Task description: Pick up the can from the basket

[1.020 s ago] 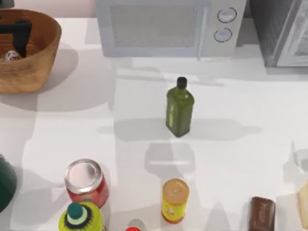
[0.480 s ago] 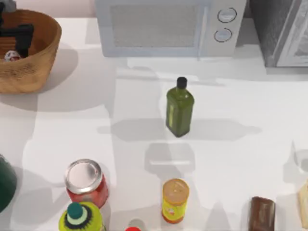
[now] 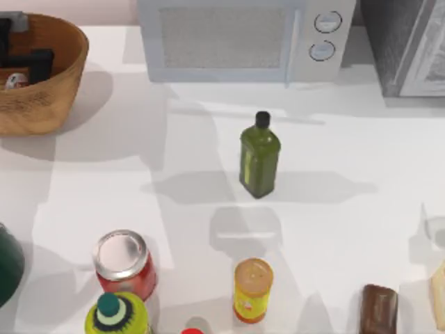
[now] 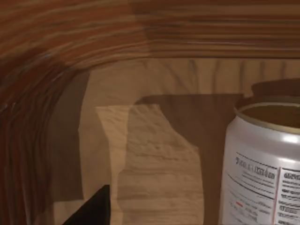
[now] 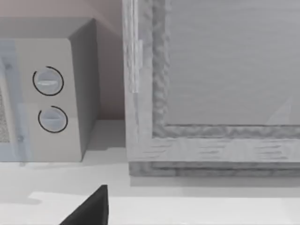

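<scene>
Top view: the basket (image 3: 49, 104) stands at the table's far left corner, cut off by the left edge. The left gripper (image 3: 19, 62) reaches down inside it, dark and partly cropped by the frame. The can (image 3: 14, 81) lies just beside the gripper, mostly hidden, with a small whitish patch with red marks visible. Whether the jaws are released or clenched cannot be told. Elsewhere stand a microwave (image 3: 243, 42), a green bottle (image 3: 259, 161), a red can (image 3: 125, 264) and a yellow canister (image 3: 252, 289).

Left wrist view: the can (image 4: 262, 168) stands upright on the basket (image 4: 70, 42) floor, cropped at the frame edge. One dark fingertip (image 4: 91, 211) is visible.

Right wrist view: the right arm faces the microwave (image 5: 47, 93) and a grey cabinet (image 5: 211, 84). A single dark fingertip (image 5: 89, 208) shows, so its jaw state cannot be told.
</scene>
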Action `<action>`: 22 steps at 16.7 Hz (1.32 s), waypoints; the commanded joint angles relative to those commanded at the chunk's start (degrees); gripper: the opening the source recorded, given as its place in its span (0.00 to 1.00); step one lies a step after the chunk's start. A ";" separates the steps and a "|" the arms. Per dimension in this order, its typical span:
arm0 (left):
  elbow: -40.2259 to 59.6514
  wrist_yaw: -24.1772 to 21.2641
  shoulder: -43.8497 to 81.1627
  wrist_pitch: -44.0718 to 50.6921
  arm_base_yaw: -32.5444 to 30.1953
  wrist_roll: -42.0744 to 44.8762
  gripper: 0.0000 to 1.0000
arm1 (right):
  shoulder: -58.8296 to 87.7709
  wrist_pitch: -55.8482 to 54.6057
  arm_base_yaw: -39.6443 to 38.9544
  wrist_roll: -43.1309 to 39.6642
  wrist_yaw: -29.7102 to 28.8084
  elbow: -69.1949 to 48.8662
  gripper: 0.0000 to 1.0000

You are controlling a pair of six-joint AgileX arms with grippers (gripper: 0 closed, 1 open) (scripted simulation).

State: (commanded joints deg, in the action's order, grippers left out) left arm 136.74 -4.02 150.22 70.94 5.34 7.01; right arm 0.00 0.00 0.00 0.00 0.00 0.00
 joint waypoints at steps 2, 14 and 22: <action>0.00 0.00 0.00 0.00 0.00 0.00 1.00 | 0.00 0.00 0.00 0.00 0.00 0.00 1.00; 0.00 0.00 0.00 0.00 0.00 0.00 0.17 | 0.00 0.00 0.00 0.00 0.00 0.00 1.00; 0.00 0.00 0.00 0.00 0.00 0.00 0.00 | 0.00 0.00 0.00 0.00 0.00 0.00 1.00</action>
State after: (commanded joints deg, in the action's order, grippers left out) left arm 136.74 -4.02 150.22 70.94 5.34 7.01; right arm 0.00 0.00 0.00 0.00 0.00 0.00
